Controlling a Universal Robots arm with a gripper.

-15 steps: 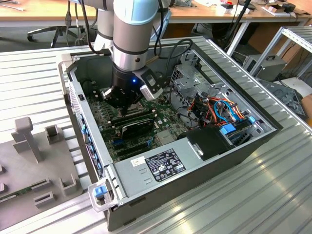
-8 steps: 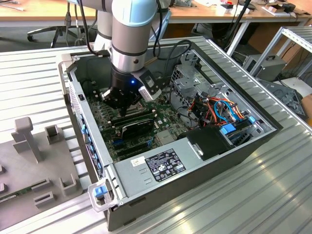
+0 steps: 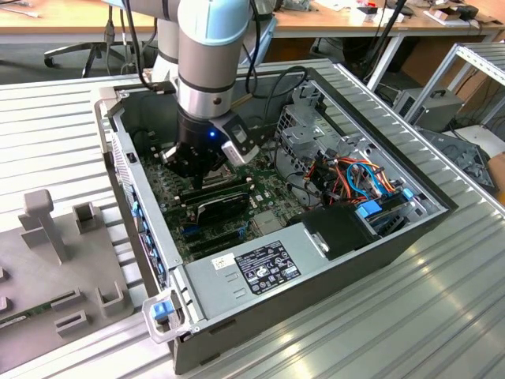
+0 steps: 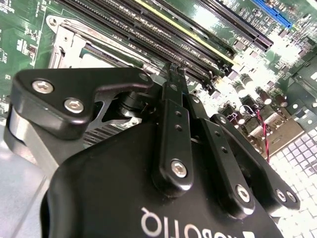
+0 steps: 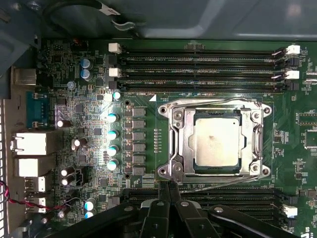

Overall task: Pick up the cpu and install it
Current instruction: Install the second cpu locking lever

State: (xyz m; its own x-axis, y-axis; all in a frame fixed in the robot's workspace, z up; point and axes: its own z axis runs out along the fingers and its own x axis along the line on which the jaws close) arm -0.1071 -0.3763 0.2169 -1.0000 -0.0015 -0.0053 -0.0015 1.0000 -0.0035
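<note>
Wrist cameras close above motherboard

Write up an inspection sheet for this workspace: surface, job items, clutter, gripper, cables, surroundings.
Surface: ribbed metal table carrying an open computer case.
Job's things: the cpu lies flat inside the silver socket frame on the green motherboard, between rows of memory slots.
Clutter: grey moulded fixture at the exterior view's left.
Grippers: gripper shut, fingertips together, holding nothing, beside the socket.
Cables: orange and blue bundle inside the case; red-black pair.
Surroundings: wooden desks and an office chair base behind.
</note>
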